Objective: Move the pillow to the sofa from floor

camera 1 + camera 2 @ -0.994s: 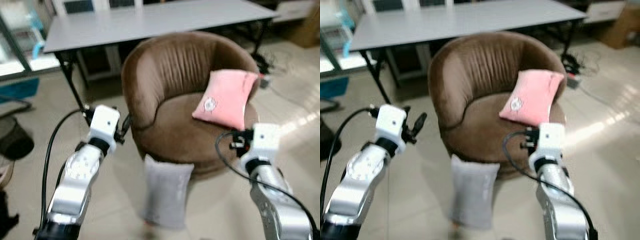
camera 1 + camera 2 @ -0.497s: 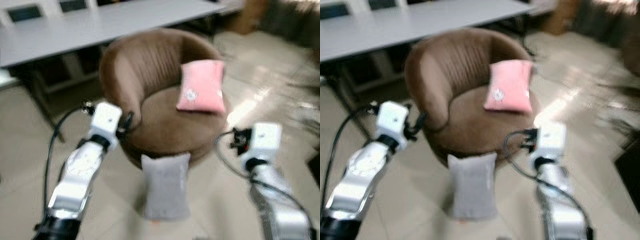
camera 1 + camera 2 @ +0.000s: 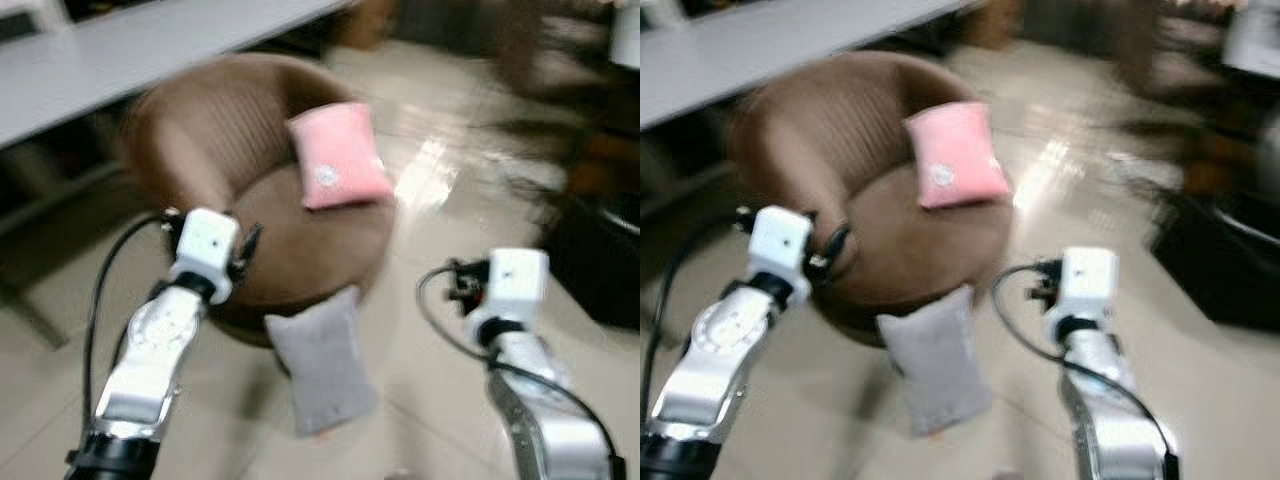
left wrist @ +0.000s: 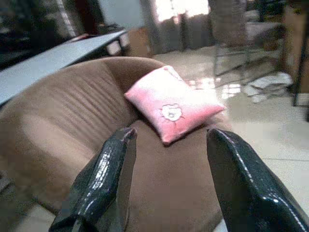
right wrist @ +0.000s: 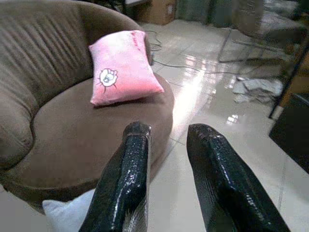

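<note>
Left gripper (image 4: 166, 179) raised before the brown sofa (image 3: 190, 150), fingers spread wide, nothing between them. Right gripper (image 5: 169, 169) held level beside the sofa's front edge, fingers parted by a narrower gap, likewise empty. Grey pillow (image 3: 322, 360) on the floor (image 3: 450, 200), standing on its lower edge and leaning against the sofa's front, between the two arms. Long axis near upright, top tilted slightly toward the robot's left; broad face turned toward the camera. Pink pillow (image 3: 338, 155) propped on the seat against the backrest. Head views blurred, suggesting motion of the camera. Step in hand, by judgement: approach, pillow not yet touched. Next move likely calls for lowering both grippers to either side of the grey pillow and closing on it.
</note>
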Tool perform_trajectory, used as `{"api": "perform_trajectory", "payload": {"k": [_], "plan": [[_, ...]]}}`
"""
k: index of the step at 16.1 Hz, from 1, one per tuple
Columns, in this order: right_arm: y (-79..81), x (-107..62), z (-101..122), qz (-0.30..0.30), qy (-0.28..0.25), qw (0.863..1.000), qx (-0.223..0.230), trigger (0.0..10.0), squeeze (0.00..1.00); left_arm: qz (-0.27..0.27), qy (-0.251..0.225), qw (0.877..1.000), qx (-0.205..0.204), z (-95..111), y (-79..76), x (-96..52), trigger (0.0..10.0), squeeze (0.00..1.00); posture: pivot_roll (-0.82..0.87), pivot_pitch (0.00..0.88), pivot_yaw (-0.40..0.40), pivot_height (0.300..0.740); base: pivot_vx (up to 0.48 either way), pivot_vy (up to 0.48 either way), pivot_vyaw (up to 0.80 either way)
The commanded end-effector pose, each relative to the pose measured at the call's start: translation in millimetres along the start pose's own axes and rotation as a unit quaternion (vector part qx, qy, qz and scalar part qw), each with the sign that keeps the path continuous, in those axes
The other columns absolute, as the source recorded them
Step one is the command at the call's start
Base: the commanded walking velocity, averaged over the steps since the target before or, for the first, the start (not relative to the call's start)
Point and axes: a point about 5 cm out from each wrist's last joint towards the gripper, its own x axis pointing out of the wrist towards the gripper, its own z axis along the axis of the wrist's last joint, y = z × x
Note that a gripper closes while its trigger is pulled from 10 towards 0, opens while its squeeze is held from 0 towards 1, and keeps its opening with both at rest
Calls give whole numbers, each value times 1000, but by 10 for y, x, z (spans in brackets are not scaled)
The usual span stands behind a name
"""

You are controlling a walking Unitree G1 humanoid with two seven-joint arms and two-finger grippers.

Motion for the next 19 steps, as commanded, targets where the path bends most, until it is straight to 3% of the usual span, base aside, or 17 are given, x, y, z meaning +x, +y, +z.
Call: {"api": "perform_trajectory", "payload": {"k": [1, 19], "plan": [[-69, -5, 56, -12, -10, 1000, -9, 10000, 0, -3, -13, 1000, 1, 55, -35, 23, 10000, 0, -94, 3, 32, 740, 0, 394, -800], [-11, 14, 34, 13, -6, 1000, -23, 10000, 0, 11, -19, 1000, -2, 17, -20, 3, 10000, 0, -88, 0, 16, 740, 0, 396, -800]]}}
